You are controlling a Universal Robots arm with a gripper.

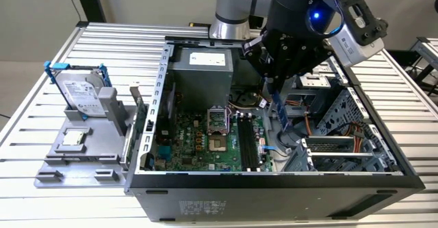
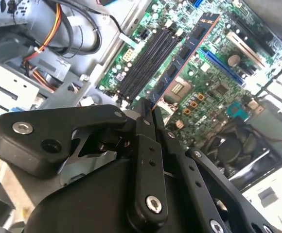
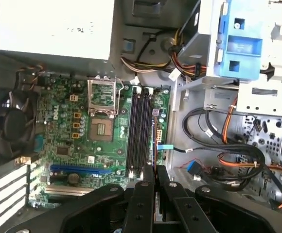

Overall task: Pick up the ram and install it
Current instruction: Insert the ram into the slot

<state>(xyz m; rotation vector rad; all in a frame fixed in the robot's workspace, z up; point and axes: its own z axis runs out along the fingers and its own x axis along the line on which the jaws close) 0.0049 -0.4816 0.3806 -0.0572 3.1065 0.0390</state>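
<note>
The black gripper point(image 1: 272, 82) hangs in the upper centre of the exterior view, over the open black-and-grey computer case point(image 1: 274, 181). Its jaws are clenched on one end of the long, narrow dark blue-green ram stick point(image 1: 278, 110), which hangs down from them into the case. In the second wrist view the ram stick point(image 2: 182, 53) runs out from the gripper point(image 2: 149, 110) with its row of black chips showing. It lies nearly parallel to the black memory slots point(image 2: 148, 58) on the green motherboard point(image 2: 219, 73). It looks clear of the board and not yet seated. In the first wrist view the gripper point(image 3: 154, 174) lines up close to the memory slots point(image 3: 140, 128).

The step in hand, as I judge it, is bringing the stick onto a slot. Doing it well means holding its long edge parallel to the chosen slot and directly above it, not between two slots. The edge should be level so both ends enter together. The notch must match the slot's key; I cannot tell that here, nor whether the end latches stand open. The loose cables point(image 1: 294, 103) toward the exterior view's right lie near the stick and could snag.
</note>
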